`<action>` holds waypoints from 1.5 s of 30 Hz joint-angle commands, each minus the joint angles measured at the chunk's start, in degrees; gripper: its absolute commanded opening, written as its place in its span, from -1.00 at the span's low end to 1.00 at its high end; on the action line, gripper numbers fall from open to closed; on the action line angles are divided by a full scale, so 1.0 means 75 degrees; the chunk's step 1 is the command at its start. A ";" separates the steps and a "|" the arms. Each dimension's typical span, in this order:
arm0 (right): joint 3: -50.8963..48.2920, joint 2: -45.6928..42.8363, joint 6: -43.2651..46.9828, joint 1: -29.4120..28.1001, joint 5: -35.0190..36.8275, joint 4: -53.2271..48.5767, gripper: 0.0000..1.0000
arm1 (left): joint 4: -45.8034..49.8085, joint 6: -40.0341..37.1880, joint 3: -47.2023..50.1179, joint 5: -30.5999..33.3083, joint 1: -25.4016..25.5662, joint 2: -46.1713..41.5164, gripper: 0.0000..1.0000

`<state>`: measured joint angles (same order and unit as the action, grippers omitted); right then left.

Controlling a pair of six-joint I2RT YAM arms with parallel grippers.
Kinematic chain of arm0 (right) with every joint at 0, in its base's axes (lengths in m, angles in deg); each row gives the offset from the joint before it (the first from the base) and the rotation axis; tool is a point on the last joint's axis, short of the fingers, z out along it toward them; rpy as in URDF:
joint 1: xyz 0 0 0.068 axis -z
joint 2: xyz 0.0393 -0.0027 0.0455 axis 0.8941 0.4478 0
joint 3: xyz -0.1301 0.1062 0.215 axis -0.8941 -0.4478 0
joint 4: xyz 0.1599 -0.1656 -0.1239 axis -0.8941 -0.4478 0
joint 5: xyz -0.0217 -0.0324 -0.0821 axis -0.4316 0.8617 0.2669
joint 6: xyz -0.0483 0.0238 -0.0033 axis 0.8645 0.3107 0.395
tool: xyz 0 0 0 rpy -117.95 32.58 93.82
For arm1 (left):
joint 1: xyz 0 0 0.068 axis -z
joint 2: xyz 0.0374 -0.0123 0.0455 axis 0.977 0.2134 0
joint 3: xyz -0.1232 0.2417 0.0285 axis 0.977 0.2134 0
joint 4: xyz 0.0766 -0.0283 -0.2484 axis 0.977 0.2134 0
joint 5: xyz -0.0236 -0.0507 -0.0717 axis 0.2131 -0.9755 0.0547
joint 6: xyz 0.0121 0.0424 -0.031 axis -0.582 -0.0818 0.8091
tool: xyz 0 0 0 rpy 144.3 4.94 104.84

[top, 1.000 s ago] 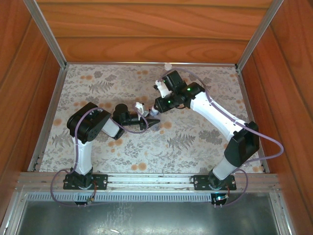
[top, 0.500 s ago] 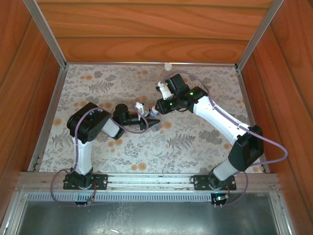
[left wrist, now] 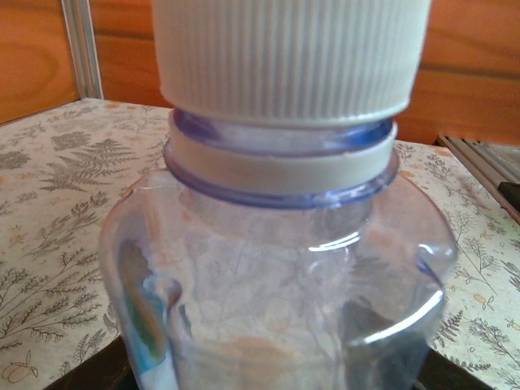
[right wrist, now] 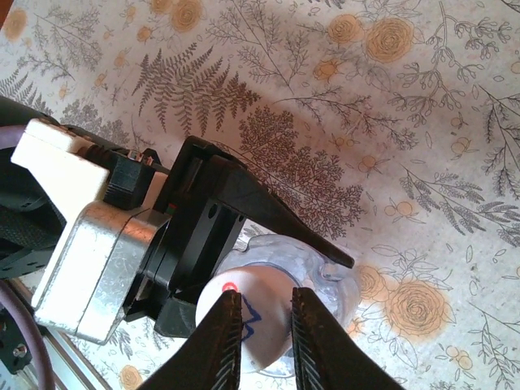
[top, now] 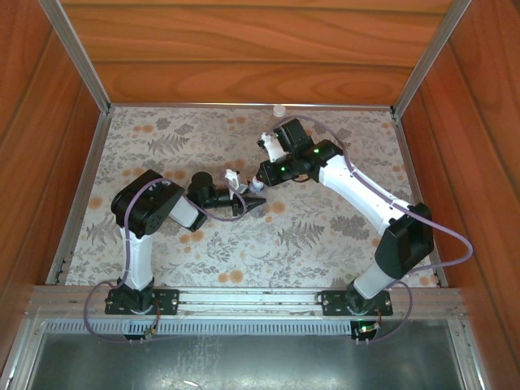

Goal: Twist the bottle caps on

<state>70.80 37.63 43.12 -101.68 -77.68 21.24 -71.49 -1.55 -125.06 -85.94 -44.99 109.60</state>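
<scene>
Lilac-tinted plastic, the slim bottle is clamped in the left tool over the middle of the table. A ribbed white cap sits on its neck, under the part-open right tool fingers, so tightening seems to be coming next. A second cap lies unfitted at the far edge.

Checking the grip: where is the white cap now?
In the right wrist view, bottom centre, the white cap sits atop the bluish bottle, under the right tool's fingertips.
</scene>
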 commanded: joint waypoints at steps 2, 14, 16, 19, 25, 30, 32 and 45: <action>-0.0496 -0.0146 -0.0183 0.0024 -0.0725 -0.0433 -0.63 | -0.0049 0.0087 -0.0139 -0.0085 -0.0001 0.0092 0.00; -0.0501 -0.0921 -0.0448 0.0103 -0.0708 -0.0112 -0.55 | 0.0037 0.0114 -0.0210 -0.0128 -0.0018 0.0111 0.00; -0.0310 -0.0794 -0.0467 0.0201 -0.0565 -0.0058 -0.45 | 0.0052 0.0088 -0.0210 -0.0128 -0.0004 0.0103 0.00; -0.0139 -0.0480 -0.0439 0.0387 -0.0654 0.0123 -0.32 | 0.0049 0.0078 -0.0184 -0.0121 -0.0006 0.0095 0.00; 0.0226 0.0161 -0.0205 0.0558 -0.1017 -0.0107 -0.39 | 0.0063 0.0078 -0.0186 -0.0120 -0.0009 0.0091 0.00; -0.0153 -0.0006 -0.0132 0.0566 -0.1633 -0.0227 -0.52 | 0.0071 0.0089 -0.0210 -0.0110 -0.0022 0.0130 0.00; -0.0445 -0.0181 -0.0174 0.0569 -0.1749 -0.0208 -0.56 | 0.0067 0.0129 -0.0244 -0.0091 -0.0017 0.0133 0.00; -0.1020 -0.1084 -0.0142 0.0570 -0.1760 -0.0159 -0.36 | 0.0127 0.0135 -0.0286 -0.0089 -0.0004 0.0108 -0.01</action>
<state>62.38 32.43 40.54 -97.22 -92.06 20.74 -70.42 -1.09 -126.17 -86.29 -44.99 109.84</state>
